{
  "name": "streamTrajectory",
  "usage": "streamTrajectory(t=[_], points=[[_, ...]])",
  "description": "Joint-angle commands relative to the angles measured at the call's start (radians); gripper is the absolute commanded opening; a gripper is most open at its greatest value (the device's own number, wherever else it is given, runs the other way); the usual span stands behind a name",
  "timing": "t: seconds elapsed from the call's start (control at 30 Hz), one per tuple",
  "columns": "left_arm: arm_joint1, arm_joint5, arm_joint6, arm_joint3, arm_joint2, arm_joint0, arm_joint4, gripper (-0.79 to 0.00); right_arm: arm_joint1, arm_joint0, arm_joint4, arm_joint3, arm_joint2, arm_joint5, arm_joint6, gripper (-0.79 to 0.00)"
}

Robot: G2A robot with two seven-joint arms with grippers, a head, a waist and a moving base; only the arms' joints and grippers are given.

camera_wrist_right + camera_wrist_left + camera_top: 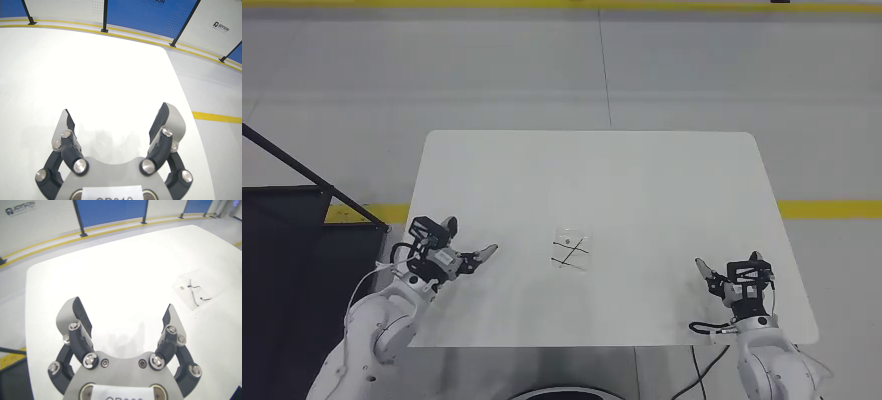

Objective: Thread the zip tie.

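Thin black plastic zip ties (pixel 571 251) lie crossed on a clear flat sheet (pixel 205 282) on the smooth white counter (pixel 642 180), between the tools. The left tool (pixel 122 302) and right tool (pixel 115 107) are wide open, holding nothing.

table (pixel 642 180): 1 | clear sheet (pixel 198 279): 1 | zip ties (pixel 193 294): apparently 3, hard to tell | left tool (pixel 122 302), right tool (pixel 115 107): 2

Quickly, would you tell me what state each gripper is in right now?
Left gripper: open, holding nothing.
Right gripper: open, holding nothing.
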Motion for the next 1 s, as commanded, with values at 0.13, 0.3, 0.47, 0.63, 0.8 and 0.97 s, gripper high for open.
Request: streamTrajectory(t=[0.13, 0.3, 0.47, 0.63, 0.8, 0.97], points=[[0.007, -0.164, -0.072, 0.025, 0.036, -0.100, -0.045, 0.000, 0.000, 0.000, 0.000, 0.000, 0.000, 0.000, 0.000, 0.000], [0.009, -0.197, -0.167, 0.050, 0.058, -0.180, -0.137, 0.000, 0.000, 0.000, 0.000, 0.000, 0.000, 0.000, 0.000, 0.000], [0.009, -0.197, -0.167, 0.050, 0.058, -0.180, -0.137, 0.000, 0.000, 0.000, 0.000, 0.000, 0.000, 0.000, 0.000, 0.000], [0.009, -0.215, -0.151, 0.056, 0.063, -0.162, -0.185, 0.000, 0.000, 0.000, 0.000, 0.000, 0.000, 0.000, 0.000, 0.000], [0.013, -0.210, -0.302, 0.076, 0.075, -0.172, -0.414, 0.000, 0.000, 0.000, 0.000, 0.000, 0.000, 0.000, 0.000, 0.000], [0.018, -0.114, -0.592, 0.094, 0.125, -0.235, -0.691, 0.000, 0.000, 0.000, 0.000, 0.000, 0.000, 0.000, 0.000, 0.000]])
